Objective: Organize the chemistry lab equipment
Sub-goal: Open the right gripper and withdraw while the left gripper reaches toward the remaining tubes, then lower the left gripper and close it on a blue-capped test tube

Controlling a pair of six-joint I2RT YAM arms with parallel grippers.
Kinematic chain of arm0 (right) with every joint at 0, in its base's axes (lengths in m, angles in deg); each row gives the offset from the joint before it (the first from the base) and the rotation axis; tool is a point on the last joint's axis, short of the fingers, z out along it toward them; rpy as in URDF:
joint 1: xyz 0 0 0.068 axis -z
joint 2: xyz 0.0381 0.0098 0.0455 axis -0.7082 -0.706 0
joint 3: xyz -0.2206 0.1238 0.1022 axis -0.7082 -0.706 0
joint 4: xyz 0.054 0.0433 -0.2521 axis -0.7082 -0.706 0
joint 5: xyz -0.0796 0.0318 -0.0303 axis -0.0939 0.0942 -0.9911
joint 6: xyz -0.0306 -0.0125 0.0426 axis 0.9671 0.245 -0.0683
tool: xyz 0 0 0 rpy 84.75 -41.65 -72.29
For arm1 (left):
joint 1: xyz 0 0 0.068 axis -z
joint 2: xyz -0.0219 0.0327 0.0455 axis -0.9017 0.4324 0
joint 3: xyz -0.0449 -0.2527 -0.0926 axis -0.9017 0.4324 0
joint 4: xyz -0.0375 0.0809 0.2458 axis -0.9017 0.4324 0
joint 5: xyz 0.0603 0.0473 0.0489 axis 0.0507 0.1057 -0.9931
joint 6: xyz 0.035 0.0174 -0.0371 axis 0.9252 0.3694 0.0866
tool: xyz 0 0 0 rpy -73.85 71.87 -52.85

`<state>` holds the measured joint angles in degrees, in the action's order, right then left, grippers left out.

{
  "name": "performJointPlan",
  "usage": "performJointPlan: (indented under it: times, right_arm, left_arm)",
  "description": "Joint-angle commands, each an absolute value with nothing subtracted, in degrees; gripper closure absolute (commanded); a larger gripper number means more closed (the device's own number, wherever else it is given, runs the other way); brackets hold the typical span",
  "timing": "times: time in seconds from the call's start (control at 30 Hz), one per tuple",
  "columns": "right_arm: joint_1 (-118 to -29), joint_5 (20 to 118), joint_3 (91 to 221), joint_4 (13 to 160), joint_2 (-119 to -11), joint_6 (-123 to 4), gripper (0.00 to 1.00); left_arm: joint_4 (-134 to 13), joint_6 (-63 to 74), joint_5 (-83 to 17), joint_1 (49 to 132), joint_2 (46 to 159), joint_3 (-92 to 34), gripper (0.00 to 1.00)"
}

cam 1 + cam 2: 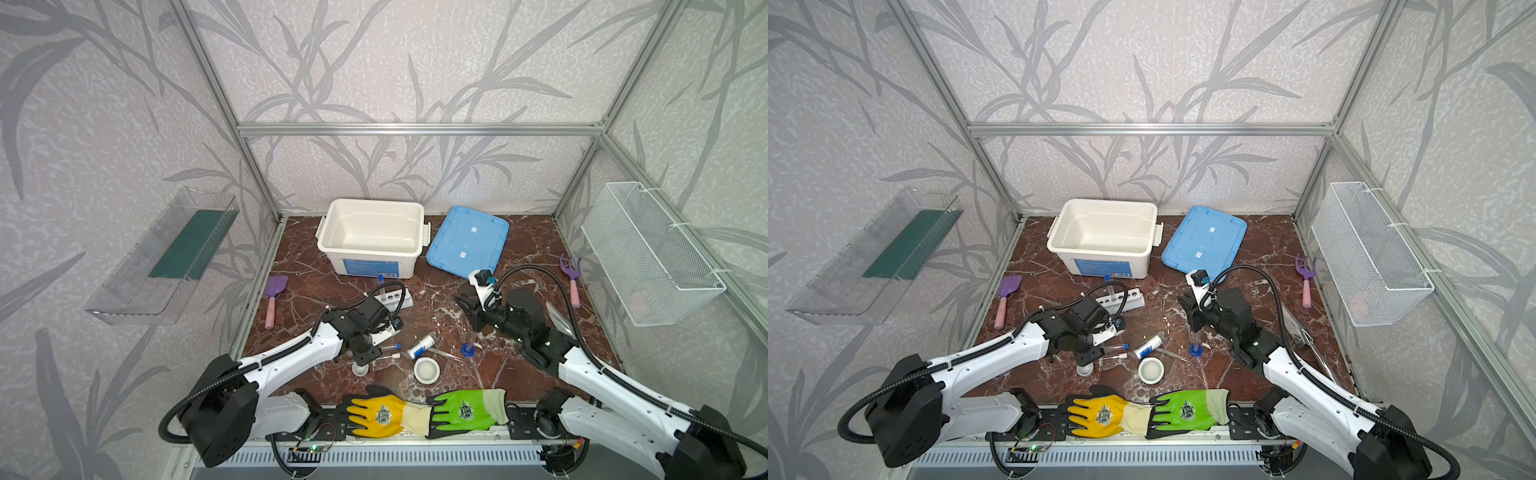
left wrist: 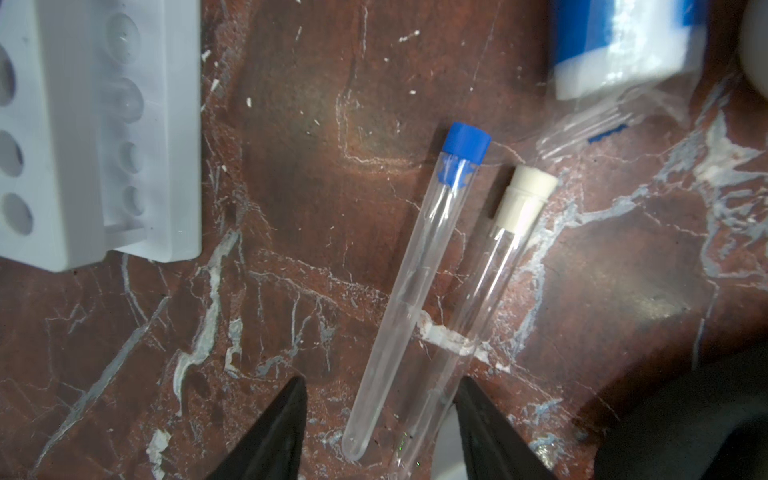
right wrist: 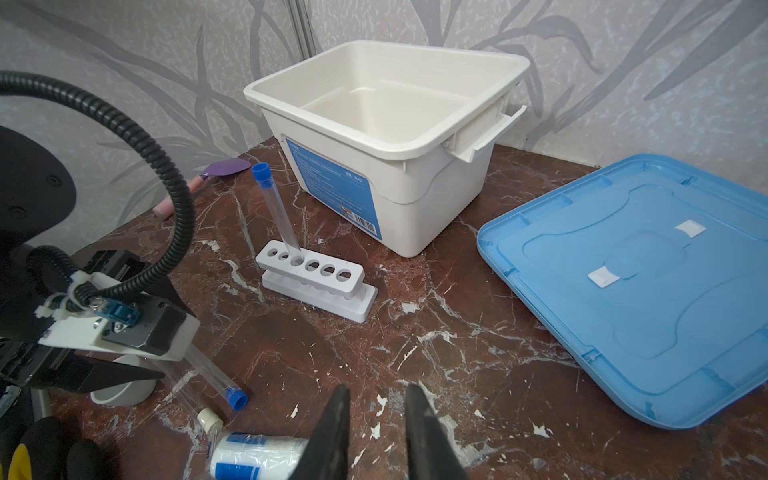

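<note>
Between the parted jaws of the left gripper (image 2: 382, 419) lie the rounded ends of two clear test tubes, side by side on the table: a blue-capped tube (image 2: 415, 291) and a white-capped tube (image 2: 492, 274). The jaws stand on either side of the pair and grip neither. Just past the caps the blue-labelled vial (image 2: 623, 45) lies on its side. In a top view a small ceramic dish (image 1: 359, 369) sits right by this gripper, with a larger white dish (image 1: 427, 370), thin metal tweezers (image 1: 444, 354) and a blue-based clear vessel (image 1: 468, 349) near it toward the middle. Farther back the white six-hole rack (image 3: 316, 278) holds one racked tube (image 3: 276, 208), blue-capped and leaning.

The left arm reaches in low, its wrist bent so the gripper points down at the tubes. The right gripper (image 3: 379, 392) hangs above bare table facing the rack, its jaws a narrow gap apart with nothing in them.

The marble top (image 1: 498, 374) is reddish brown, veined white. An open white bin (image 1: 376, 203) stands at the back with its blue lid (image 1: 467, 241) flat beside it. A purple trowel (image 1: 274, 297) and rake (image 1: 571, 278) lie at the sides, and a yellow glove (image 1: 374, 413) and green glove (image 1: 465, 409) at the front edge. The walls are leaf-patterned, with a clear shelf (image 1: 162, 266) on one and a wire basket (image 1: 652, 253) on the other.
</note>
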<state>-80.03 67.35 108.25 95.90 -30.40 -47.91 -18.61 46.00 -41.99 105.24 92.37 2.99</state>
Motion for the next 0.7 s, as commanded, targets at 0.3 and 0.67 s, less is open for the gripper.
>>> performJointPlan:
  times: [0.3, 0.67]
  right_arm:
    - [-78.1, 69.6, 107.0, 99.9, -30.9, -49.1, 0.75]
    - [-76.6, 71.6, 106.7, 102.2, -32.9, -50.3, 0.76]
  left_arm:
    - [-17.7, 49.2, -41.3, 105.6, 97.9, -1.5, 0.47]
    - [-17.5, 50.6, -40.8, 105.7, 99.8, -1.4, 0.5]
